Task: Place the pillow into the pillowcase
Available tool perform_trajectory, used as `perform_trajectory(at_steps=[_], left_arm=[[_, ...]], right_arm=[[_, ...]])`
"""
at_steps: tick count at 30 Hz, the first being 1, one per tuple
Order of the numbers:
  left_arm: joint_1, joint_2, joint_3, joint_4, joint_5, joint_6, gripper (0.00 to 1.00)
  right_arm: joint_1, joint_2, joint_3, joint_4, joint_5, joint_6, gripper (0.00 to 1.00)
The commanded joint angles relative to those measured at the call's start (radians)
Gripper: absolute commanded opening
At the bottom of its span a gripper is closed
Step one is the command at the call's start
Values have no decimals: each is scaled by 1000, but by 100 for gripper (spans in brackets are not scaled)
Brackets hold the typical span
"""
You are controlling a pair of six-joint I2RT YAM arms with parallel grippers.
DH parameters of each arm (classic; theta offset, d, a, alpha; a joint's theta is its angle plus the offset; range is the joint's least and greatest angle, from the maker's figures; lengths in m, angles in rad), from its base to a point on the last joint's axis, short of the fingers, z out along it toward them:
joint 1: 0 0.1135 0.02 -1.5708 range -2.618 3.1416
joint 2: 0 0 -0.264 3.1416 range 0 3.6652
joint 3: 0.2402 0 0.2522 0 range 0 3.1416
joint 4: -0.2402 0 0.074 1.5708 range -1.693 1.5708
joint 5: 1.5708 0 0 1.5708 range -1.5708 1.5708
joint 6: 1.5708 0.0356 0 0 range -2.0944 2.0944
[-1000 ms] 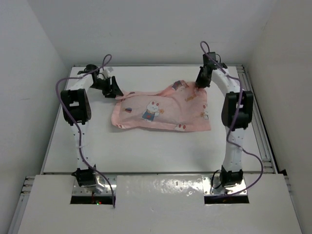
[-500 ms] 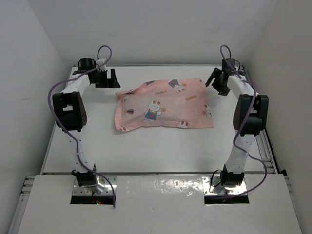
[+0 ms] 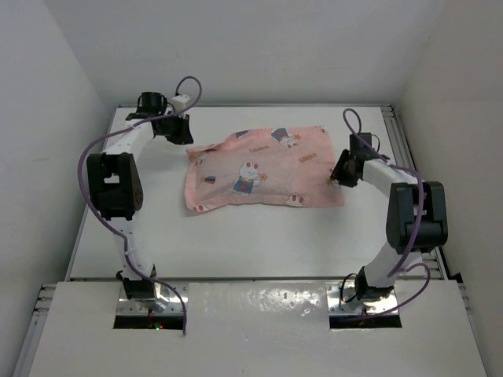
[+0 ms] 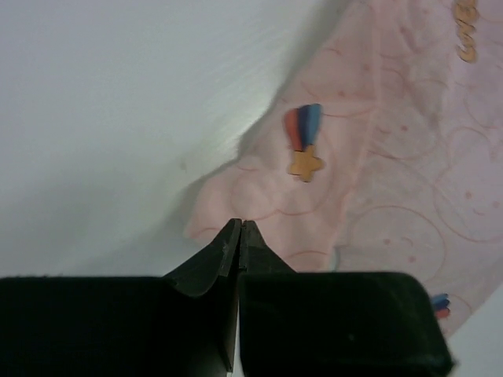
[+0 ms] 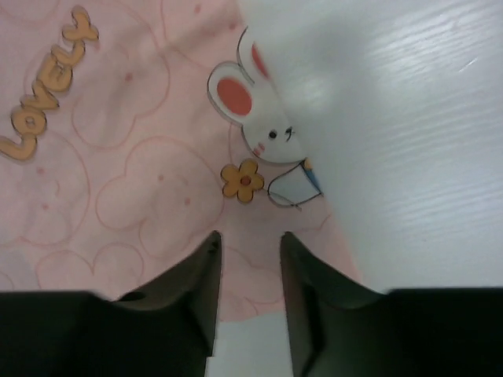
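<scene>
**Ana:** Two arms and one cloth, seen from overhead. The pillowcase (image 3: 263, 169) lies flat in the middle of the table (image 3: 259, 236). The left gripper (image 3: 177, 129) hangs just off its ten o'clock corner, and the right gripper (image 3: 343, 171) sits at its three o'clock edge.

**Ben:** And the pillow?

**Ana:** It shows in no view. It may be inside already, since the cloth looks slightly plump, but I can't tell.

**Ben:** Left wrist camera?

**Ana:** The fingers (image 4: 212, 263) are pinched tight with nothing between them, and their tips are over the corner near the star (image 4: 302, 153). Bare table runs from nine to twelve o'clock, so there's room to back off.

**Ben:** Right wrist?

**Ana:** The fingers (image 5: 200, 283) are parted and empty, above the hem below the rabbit (image 5: 263, 118). There is open table from one to four o'clock.

**Ben:** Risks?

**Ana:** If the right one closes low, I'd guess it pinches both layers or drags the cloth toward the rail (image 3: 420, 212), where room is thin. The clenched left could only shove and wrinkle that corner.
</scene>
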Motion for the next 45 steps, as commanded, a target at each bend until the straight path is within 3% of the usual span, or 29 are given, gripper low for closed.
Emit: perform_trajectory(at_steps=[1, 4, 8, 13, 16, 17, 18, 23, 28, 36, 45], left_arm=[[-91, -107, -24, -118, 66, 166, 0], [-102, -167, -67, -83, 65, 142, 0], [-128, -300, -116, -11, 23, 104, 0], [-182, -271, -73, -121, 12, 157, 3], [-225, -221, -75, -184, 17, 193, 19], [-232, -207, -81, -198, 12, 213, 31], [-240, -192, -90, -196, 2, 219, 32], [-210, -40, -41, -97, -121, 113, 21], [-150, 69, 45, 32, -159, -17, 20], [-134, 151, 60, 121, -202, -76, 23], [-105, 187, 88, 223, -311, -148, 35]], right_arm=[[42, -81, -74, 131, -27, 61, 28], [51, -92, -124, 152, -65, 89, 13], [76, -80, -147, 153, -61, 101, 6], [88, -61, -174, 151, -56, 143, 1], [96, -74, -188, 151, -51, 159, 0], [99, -78, -196, 152, -48, 163, 0], [100, -84, -199, 151, -45, 166, 0], [108, -94, -223, 137, -44, 153, 0], [110, -103, -262, 136, -35, 144, 0], [111, -90, -285, 148, -39, 152, 0], [111, -92, -306, 154, -41, 150, 0]])
